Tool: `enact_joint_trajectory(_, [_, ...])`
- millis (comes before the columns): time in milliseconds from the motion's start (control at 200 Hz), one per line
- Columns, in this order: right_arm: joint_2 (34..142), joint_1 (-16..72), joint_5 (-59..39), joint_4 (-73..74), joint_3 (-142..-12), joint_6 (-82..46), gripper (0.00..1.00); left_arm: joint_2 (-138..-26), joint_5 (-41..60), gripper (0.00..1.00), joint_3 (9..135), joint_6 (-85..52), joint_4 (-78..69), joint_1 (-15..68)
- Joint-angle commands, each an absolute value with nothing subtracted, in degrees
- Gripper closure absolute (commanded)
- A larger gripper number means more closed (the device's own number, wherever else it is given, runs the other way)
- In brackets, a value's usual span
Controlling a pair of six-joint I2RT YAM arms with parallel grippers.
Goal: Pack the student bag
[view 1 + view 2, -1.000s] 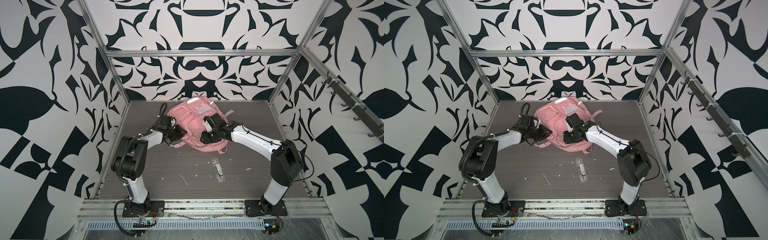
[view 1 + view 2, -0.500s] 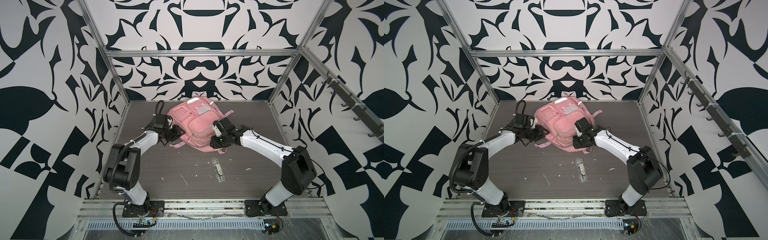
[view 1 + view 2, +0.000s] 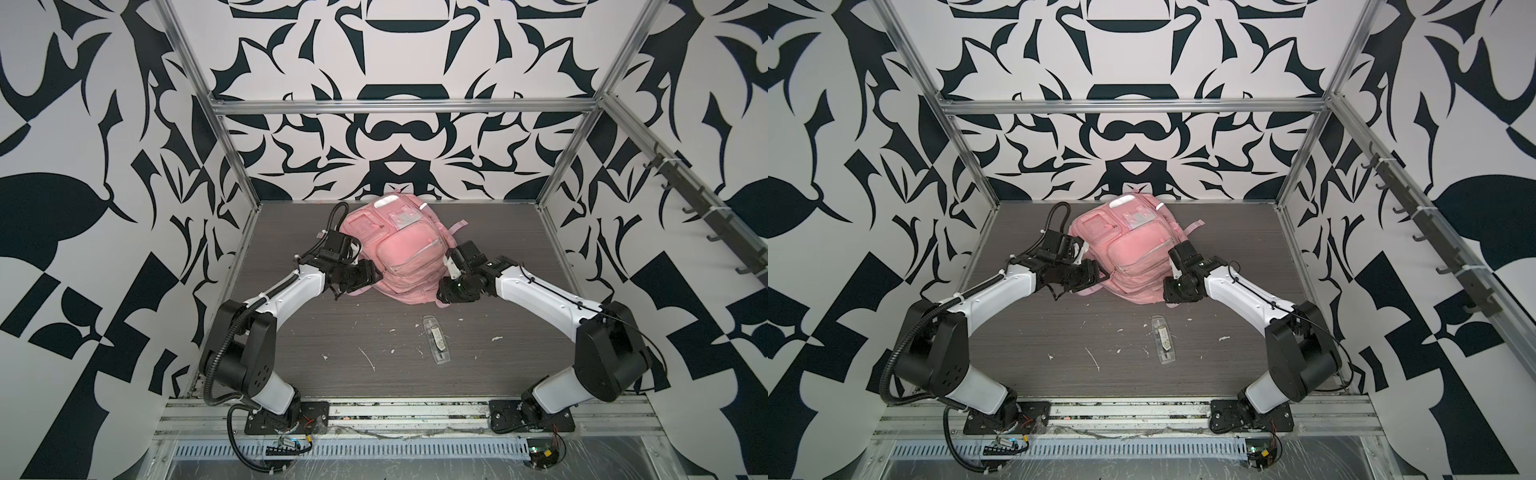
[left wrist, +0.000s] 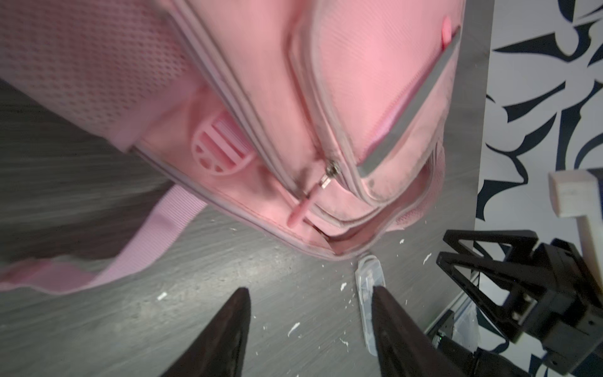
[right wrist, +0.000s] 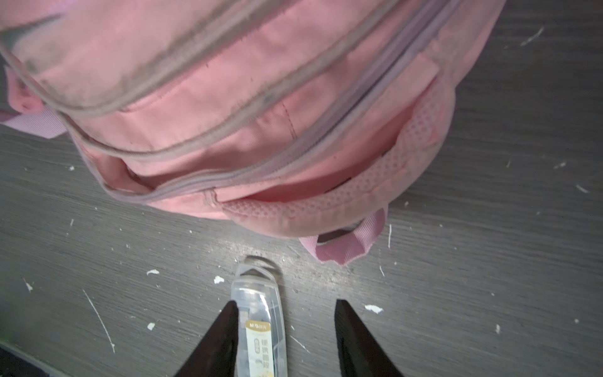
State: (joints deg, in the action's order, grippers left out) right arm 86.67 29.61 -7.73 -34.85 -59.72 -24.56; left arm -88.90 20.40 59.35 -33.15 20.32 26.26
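Student bag [image 3: 395, 245]: pink, front-up on the dark wood-grain table [image 3: 316, 345]; lies toward the back and about midway across in both top views [image 3: 1129, 253]. Clear plastic patch [image 3: 401, 218] at the far end, silver strip [image 4: 408, 107] across a front pocket, several grey-edged zip lines along the body. Metal zip slider [image 4: 331, 169] with pink pull [image 4: 298, 212] near the corner facing the left wrist camera; pull free, nothing on it. Pink strap [image 4: 146, 238]: flat on the table, trailing from that side. Small webbing loop [image 5: 346, 248]: sticking out at the near edge, just under the mesh carry handle [image 5: 359, 186]. Left gripper [image 4: 310, 292]: just beside the bag's near left side, jaws apart, nothing between them, tips off the fabric in the left wrist view. Right gripper [image 5: 286, 303]: just beside the bag's near right corner, jaws likewise apart and empty, not touching the bag. Clear plastic case [image 3: 434, 338] with white-and-tan label: flat on the table, nearer the robot bases than the bag, apart from bag and both grippers in a top view [image 3: 1163, 338]; shows past the right fingers in the right wrist view. White flecks [image 3: 368, 359] scattered over the table around it. Black-and-white patterned walls [image 3: 395, 145] and aluminium frame [image 3: 395, 106] on three sides; rail of dark hooks [image 3: 706, 208] on the right wall.
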Motion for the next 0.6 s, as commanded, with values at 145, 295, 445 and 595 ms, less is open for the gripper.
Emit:
enact_joint_trajectory(145, [80.4,30.88,-10.37,-36.22,-51.77,-28.12,0.46,-88.89,16.48,0.38,59.17,-33.02,24.26,36.95])
enact_joint_trajectory(295, [78.05,33.07,-10.9,-35.74,-48.25,-29.83,0.46,-91.72,17.4,0.38,58.82,-34.83,23.71,41.33])
enact_joint_trajectory(445, [77.47,36.86,-11.82,-35.77,-45.91,-31.21,0.46,-93.76,18.79,0.38,57.68,-36.36,21.92,44.28])
enact_joint_trajectory(595, [77.68,41.31,-11.39,-33.73,-43.57,-34.01,0.45,-94.17,19.56,0.38,55.73,-37.44,20.13,44.91])
